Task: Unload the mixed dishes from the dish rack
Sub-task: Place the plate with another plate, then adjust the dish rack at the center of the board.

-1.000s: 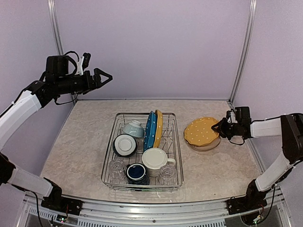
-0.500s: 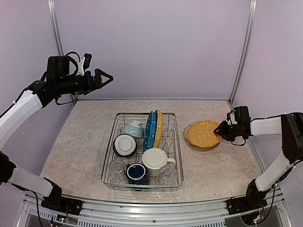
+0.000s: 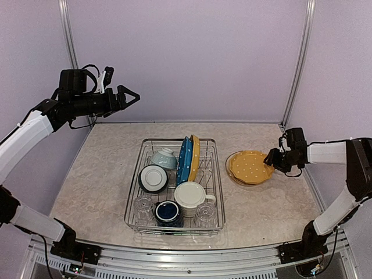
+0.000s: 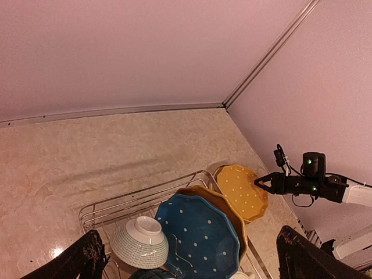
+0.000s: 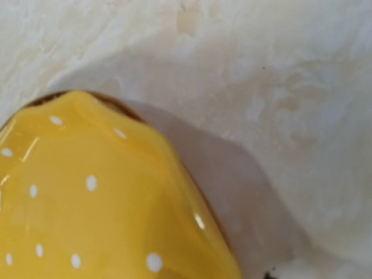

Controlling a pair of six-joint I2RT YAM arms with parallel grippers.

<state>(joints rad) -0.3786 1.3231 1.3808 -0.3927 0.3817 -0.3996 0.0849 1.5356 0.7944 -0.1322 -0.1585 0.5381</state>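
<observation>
A yellow white-dotted plate (image 3: 249,167) (image 5: 87,209) lies on another plate on the table right of the dish rack (image 3: 216,174). My right gripper (image 3: 271,159) is at the plate's right rim, jaws parted; its fingers are out of the right wrist view. In the rack stand a blue plate (image 3: 184,160) (image 4: 200,235) and a yellow plate (image 3: 195,154). Around them are two bowls (image 3: 164,157) (image 3: 153,178), a cream mug (image 3: 190,197), a navy mug (image 3: 168,213) and two glasses (image 3: 143,205) (image 3: 205,214). My left gripper (image 3: 129,96) hangs open and empty, high above the back left.
Purple walls close the back and both sides, with metal posts (image 3: 296,64) in the back corners. Bare marbled tabletop (image 3: 99,174) lies left of the rack and in front of the stacked plates (image 3: 273,203).
The yellow plate, tilted up in the right gripper a second ago, has come down on another plate. The right jaws have parted. The left arm has barely moved.
</observation>
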